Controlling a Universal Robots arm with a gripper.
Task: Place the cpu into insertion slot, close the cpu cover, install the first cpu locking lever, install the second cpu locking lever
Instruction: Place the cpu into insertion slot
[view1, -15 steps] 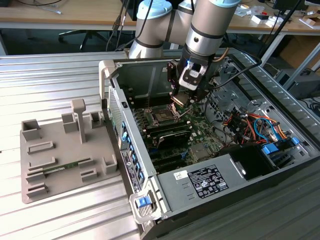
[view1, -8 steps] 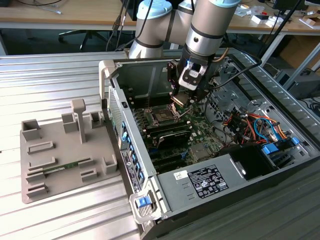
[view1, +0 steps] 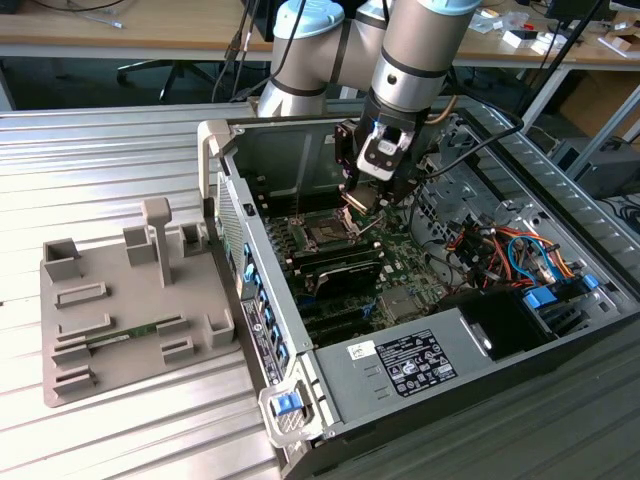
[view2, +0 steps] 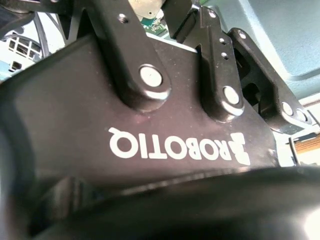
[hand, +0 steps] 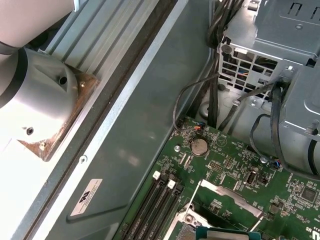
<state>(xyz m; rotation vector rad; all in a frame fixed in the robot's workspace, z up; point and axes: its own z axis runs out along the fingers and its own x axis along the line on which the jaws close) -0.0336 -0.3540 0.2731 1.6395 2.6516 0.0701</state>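
Note:
My gripper (view1: 358, 198) hangs inside the open computer case, a little above the green board. It is shut on the cpu (view1: 357, 201), a small flat silvery square held between the fingertips. The second wrist view has the silvery cpu (view2: 146, 6) between the black fingers (view2: 127, 45). The insertion slot (view1: 328, 233), a black square with a silver rim, lies just below the gripper, toward the exterior view's left. In the first wrist view a silver cpu cover (hand: 231, 193) stands raised beside the slot's corner (hand: 188, 219), and an edge of the cpu (hand: 222, 233) shows.
A grey box with a white label (view1: 412, 360) fills the case's near end. Coloured cables (view1: 500, 245) bunch at the exterior view's right. Long black memory slots (hand: 159, 202) run beside the slot, along the case wall (hand: 135, 125). A grey fixture tray (view1: 130, 300) sits outside.

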